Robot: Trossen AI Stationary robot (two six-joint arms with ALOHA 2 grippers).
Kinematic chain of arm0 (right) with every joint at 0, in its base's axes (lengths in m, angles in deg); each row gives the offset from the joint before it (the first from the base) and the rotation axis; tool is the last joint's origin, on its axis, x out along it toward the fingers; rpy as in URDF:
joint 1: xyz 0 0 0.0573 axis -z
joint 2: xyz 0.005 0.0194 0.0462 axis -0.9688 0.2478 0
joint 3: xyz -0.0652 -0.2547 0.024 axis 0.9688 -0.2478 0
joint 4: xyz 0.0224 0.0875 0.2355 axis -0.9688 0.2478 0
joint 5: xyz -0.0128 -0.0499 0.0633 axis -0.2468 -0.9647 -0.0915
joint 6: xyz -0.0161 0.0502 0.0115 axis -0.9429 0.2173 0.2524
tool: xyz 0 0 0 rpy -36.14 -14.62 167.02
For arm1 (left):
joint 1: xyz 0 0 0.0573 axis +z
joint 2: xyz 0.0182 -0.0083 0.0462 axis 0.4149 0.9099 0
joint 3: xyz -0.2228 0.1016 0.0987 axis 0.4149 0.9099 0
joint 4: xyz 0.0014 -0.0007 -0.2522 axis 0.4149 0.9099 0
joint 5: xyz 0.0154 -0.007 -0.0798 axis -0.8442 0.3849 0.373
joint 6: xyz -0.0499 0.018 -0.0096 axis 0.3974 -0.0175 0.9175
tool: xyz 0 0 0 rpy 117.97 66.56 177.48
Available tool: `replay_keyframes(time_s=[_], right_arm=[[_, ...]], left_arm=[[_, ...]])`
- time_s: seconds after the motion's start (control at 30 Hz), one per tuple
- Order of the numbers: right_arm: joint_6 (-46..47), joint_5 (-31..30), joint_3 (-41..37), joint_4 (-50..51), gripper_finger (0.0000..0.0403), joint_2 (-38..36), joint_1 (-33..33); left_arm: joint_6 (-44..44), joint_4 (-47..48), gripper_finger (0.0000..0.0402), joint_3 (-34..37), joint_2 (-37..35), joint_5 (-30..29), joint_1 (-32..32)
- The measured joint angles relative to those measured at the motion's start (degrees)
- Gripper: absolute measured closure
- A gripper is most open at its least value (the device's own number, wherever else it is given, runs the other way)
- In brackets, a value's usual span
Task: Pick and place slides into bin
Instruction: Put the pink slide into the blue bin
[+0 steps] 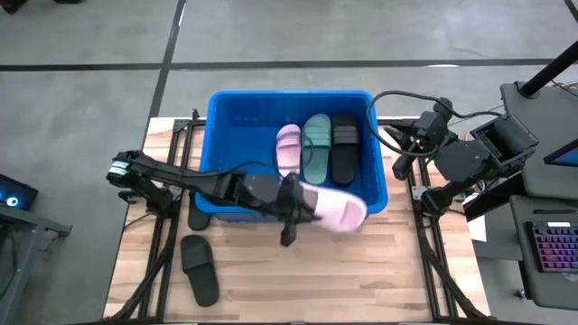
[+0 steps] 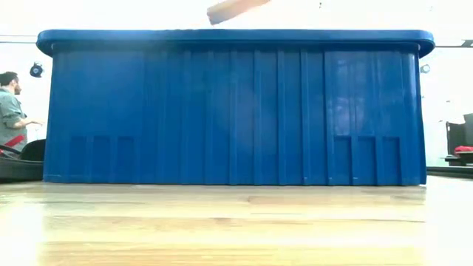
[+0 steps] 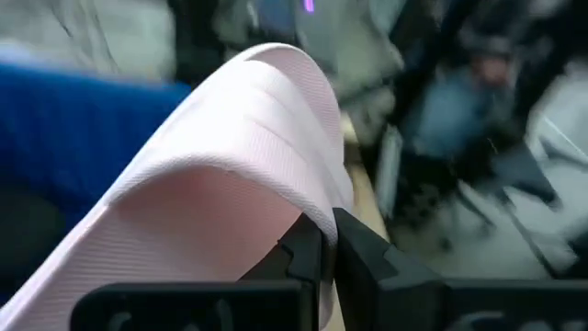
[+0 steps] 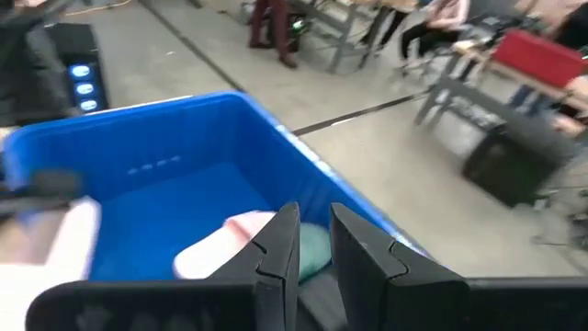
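Note:
The blue bin point(image 1: 235, 135) stands at the table's far middle. On its floor lie a light pink slide point(image 1: 289, 149), a green slide point(image 1: 316, 149) and a black slide point(image 1: 344, 149), side by side. My left gripper point(image 1: 305, 206) reaches in from the left and is shut on a second pink slide point(image 1: 336, 209). That slide hangs over the bin's near wall by the right corner, and shows above the rim in the low view point(image 2: 236, 9). My right gripper point(image 4: 315, 248) waits beside the bin's right wall, narrowly open, with nothing between its fingers. My left gripper pinches the pink slide's wide strap at its edge point(image 3: 312, 207) between its two fingers point(image 3: 363, 253). The fingers come nearly level from the table's left. The slide is lifted clear of the table, above the height of the bin's rim.
A black slide point(image 1: 200, 269) lies on the wooden table near the left front. Another dark shape point(image 1: 197, 218) lies against the bin's near left corner. The right arm point(image 1: 456, 162) stands off the bin's right side. A person point(image 2: 10, 111) stands in the room beyond.

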Motion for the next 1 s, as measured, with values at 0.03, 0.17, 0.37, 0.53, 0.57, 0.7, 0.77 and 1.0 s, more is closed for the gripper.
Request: replay_keyframes(time_s=[0.03, 0.17, 0.37, 0.53, 0.57, 0.7, 0.77, 1.0], right_arm=[[0.1, 1.3, 0.0, -0.1, 0.0349, 0.0, 0.0], [0.4, 4.8, 0.0, -0.2, 0.0349, 0.1, 0.0], [0.1, 7.4, -0.1, -0.2, 0.0339, 0.2, 0.0], [-2.6, 7.4, -0.1, -2.8, 0.0285, 0.2, 0.0], [-3.7, 7.4, -0.2, -4.1, 0.0271, 0.2, 0.0], [-8.0, 8.2, -0.2, -13.1, 0.0219, 0.5, 0.0], [-14.3, 11.6, -0.3, -18.0, 0.0202, 1.1, 0.0], [-21.9, 19.8, -0.5, -26.8, 0.0196, 2.8, 4.1]], left_arm=[[-1.5, -2.6, 0.0401, 0.0, 0.0, -0.5, 0.5], [-7.3, -13.0, 0.0401, 0.1, -0.3, -4.1, 2.0], [-13.7, -18.1, 0.0401, -1.0, -1.1, -14.2, 4.7], [-16.6, -18.0, 0.0401, -1.0, -1.6, -25.5, 6.8], [-17.4, -18.1, 0.0401, -1.0, -1.6, -26.9, 7.2], [-19.2, -19.9, 0.0401, -0.9, -1.6, -27.5, 8.8], [-20.8, -21.7, 0.0401, -0.9, -1.5, -27.9, 9.2], [-29.5, -26.6, 0.0401, -0.8, -1.4, -28.3, 9.3]])
